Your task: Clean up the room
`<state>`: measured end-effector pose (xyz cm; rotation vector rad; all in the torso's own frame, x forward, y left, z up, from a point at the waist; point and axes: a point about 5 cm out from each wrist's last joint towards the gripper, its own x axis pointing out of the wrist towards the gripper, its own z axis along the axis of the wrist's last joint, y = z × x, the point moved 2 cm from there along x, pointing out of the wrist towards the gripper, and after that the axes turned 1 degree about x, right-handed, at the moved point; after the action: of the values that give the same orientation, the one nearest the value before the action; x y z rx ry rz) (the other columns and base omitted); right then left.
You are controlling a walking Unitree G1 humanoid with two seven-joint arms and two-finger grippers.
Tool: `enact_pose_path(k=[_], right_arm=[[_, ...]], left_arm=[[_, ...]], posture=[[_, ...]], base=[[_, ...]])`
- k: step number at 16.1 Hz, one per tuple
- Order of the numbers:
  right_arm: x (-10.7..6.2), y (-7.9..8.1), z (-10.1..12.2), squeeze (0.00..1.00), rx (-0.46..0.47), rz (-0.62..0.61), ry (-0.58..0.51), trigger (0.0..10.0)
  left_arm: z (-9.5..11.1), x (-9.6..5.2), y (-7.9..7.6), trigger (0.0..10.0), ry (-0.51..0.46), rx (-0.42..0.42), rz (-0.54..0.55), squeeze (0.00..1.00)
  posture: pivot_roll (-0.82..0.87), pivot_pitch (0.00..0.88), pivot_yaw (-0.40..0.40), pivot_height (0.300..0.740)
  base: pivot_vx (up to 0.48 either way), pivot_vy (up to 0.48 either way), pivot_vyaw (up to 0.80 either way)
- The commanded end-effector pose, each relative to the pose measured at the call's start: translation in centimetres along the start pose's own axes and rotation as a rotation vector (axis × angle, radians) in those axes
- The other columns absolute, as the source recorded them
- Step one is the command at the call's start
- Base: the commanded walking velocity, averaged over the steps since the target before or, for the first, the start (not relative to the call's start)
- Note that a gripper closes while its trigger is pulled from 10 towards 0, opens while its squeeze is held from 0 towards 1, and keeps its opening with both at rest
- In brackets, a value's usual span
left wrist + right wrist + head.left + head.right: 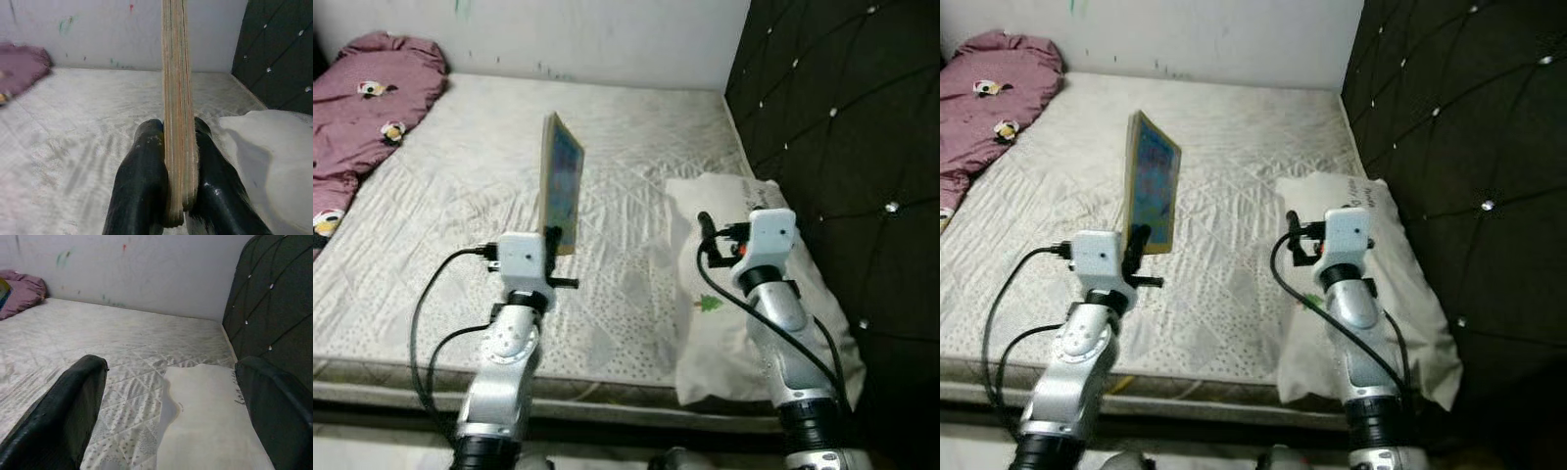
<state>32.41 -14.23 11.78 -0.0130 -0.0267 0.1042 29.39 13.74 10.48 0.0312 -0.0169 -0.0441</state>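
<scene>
Right now your left gripper [178, 161] is clamped on the lower edge of a thin book [561, 181], holding it upright on its edge above the bare mattress [636, 147], near the middle of the bed's near side. From the left wrist view the book's stacked page edges rise straight up between the two black fingers [142, 186], which squeeze only its bottom portion (a shallow grip for something that stands so tall). Your right gripper [171, 401] hovers over the white pillow [744, 323] at the bed's right edge, beside the dark tufted headboard [842, 127]; its fingers are spread wide apart and hold nothing. A maroon blanket [372, 98] printed with small cartoon figures is bunched at the bed's far left corner. The main risk, as I judge it, is the book pivoting or sliding out of the pinch: its weight sits well above the contact, so a quick wrist turn or a sudden step could tip it over onto the mattress. Carrying it past the pillow could also catch the right arm's trailing cable [754, 323].
</scene>
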Motion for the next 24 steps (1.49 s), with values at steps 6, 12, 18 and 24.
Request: enact_pose_path(k=[6,12,18,24], right_arm=[[-0.9,-0.4,-1.8,0.0,0.002,-0.034,0.057,10.0],[-1.0,0.0,-2.3,0.0,0.001,-0.022,0.071,10.0],[-0.8,0.0,-1.9,0.0,0.023,-0.018,0.061,10.0],[-0.9,0.4,-2.0,0.0,0.036,-0.016,0.058,10.0]], left_arm=[[-0.5,-1.3,1.6,10.0,0.01,0.108,0.131,0.0],[-1.0,-1.3,2.9,10.0,0.057,-0.103,0.264,0.0],[-1.8,-1.2,1.6,10.0,0.14,-0.225,0.189,0.0],[-1.2,-1.5,0.1,10.0,0.087,-0.217,0.05,0.0]], posture=[[0.0,0.0,-0.039,0.74],[0.0,0.0,-0.053,0.74],[-0.01,0.0,-0.053,0.74],[0.0,0.0,-0.049,0.74]], base=[[0.0,0.0,-0.73],[0.0,0.0,-0.27],[0.0,0.0,0.0],[0.0,0.0,0.0]])
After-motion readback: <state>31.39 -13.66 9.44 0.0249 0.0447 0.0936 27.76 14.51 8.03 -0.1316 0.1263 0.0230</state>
